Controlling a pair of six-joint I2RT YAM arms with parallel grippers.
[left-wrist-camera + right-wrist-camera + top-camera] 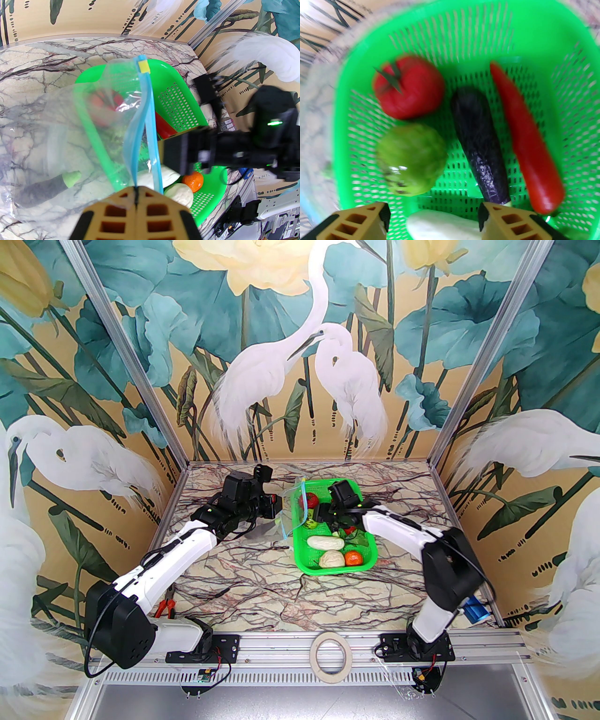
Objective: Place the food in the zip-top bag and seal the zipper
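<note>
The left gripper (136, 191) is pressed together on the zip-top bag (77, 131). It holds the bag up at the left rim of the green basket (296, 540), near the bench's (243, 577) far edge. The right gripper (433, 215) is spread wide over the tomato (409, 86), eggplant (478, 150) and chili (525, 145) in the basket. I think this is the picking-up step, so next it must go down and pinch one piece. The left wrist view shows the blue zipper (150, 112), and the right wrist view shows the food up close.

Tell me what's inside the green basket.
Tomato, custard apple, eggplant, chili, white gourd, cabbage, orange and leafy green lie in the basket. Anything beneath the leafy green is covered.
</note>
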